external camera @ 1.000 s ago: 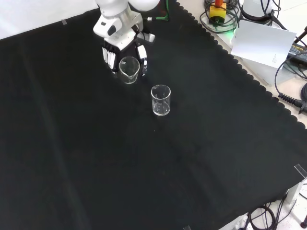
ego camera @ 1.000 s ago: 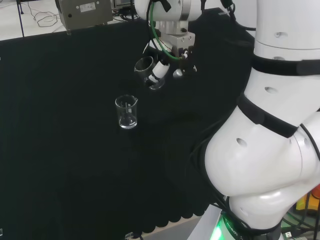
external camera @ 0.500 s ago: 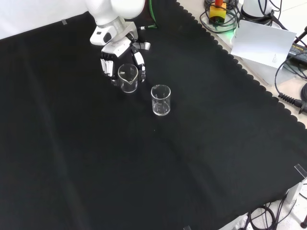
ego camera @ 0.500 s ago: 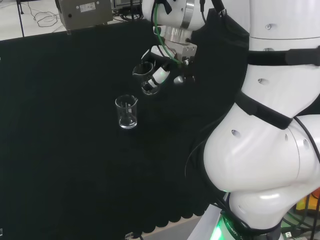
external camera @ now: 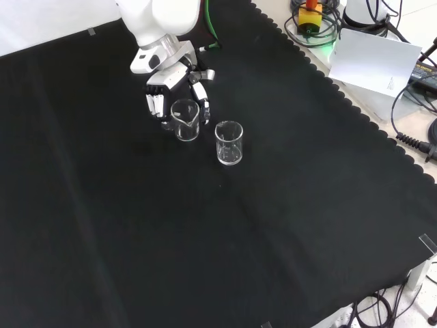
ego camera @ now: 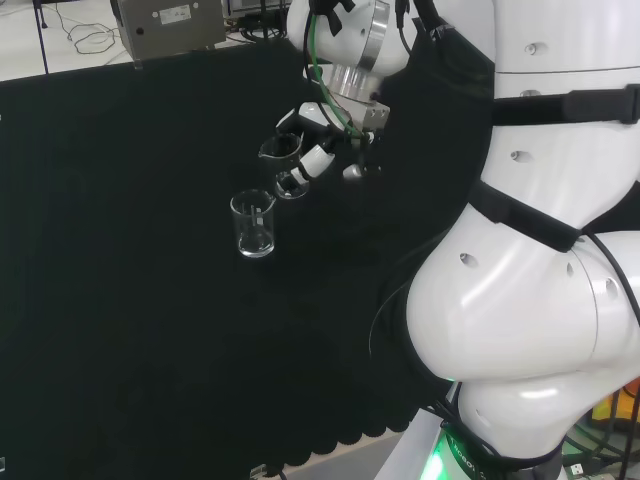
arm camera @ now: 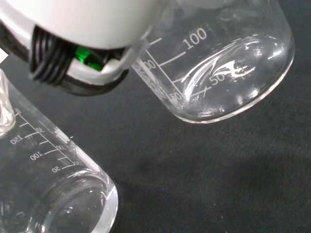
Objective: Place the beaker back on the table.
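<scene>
1. Nearest to us in the front view stands the second beaker (external camera: 229,142), upright on the black cloth of the table (external camera: 273,225) with nothing in it that we can see. We take it as our landmark — everything else is placed from it.
2. Just beyond it and a little to its left in that view, the held beaker (external camera: 185,119) sits in the robot hand (external camera: 176,87), whose fingers are curled round the glass, so the hand is gripping it. The two beakers are near each other but apart.
3. In the wrist view, dark cloth shows past the base of the held beaker (arm camera: 228,73), so we judge that it has not yet landed. It also looks tilted in the head view (ego camera: 284,165).
4. To do the step well, we should bring the held beaker upright before lowering it, so the base meets the cloth flat rather than on one edge.
5. We should come straight down on the side away from the landmark beaker — any drift towards it risks glass knocking glass.
6. Only once the base rests on the cloth should the fingers uncurl, and the robot hand should then lift up and back, away from both rims.
7. Farther off, behind the hand, the arm's white links (external camera: 160,20) rise clear of both beakers.
</scene>
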Robot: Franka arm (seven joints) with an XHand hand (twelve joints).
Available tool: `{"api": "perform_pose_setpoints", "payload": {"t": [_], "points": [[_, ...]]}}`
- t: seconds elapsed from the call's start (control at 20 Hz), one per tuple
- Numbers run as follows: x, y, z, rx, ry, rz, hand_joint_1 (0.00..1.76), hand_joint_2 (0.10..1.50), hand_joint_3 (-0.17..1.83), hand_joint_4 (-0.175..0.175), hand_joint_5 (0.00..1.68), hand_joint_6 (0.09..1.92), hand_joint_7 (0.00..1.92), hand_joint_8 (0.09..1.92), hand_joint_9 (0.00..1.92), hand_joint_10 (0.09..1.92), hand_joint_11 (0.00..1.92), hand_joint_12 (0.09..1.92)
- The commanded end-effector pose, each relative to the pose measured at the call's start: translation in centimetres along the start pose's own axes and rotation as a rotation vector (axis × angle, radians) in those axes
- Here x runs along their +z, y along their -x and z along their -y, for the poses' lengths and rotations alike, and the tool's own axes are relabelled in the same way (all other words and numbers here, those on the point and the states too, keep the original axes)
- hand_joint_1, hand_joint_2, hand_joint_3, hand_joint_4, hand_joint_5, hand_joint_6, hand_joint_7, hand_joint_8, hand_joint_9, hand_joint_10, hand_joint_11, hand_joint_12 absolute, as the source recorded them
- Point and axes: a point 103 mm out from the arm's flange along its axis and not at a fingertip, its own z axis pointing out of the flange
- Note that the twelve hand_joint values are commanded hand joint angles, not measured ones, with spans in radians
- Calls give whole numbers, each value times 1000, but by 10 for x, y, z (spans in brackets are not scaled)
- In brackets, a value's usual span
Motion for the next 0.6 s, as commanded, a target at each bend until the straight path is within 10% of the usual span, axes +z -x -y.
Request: {"api": "perform_pose_setpoints", "payload": {"t": [0.05,0.6], "points": [[11,3,-8,3,-4,-26,1297,620,831,-175,1122,983,1184,958,1519,771,1157,814],[23,20,-13,33,-3,-45,1299,637,783,-175,1136,935,1198,909,1526,711,1173,802]]}}
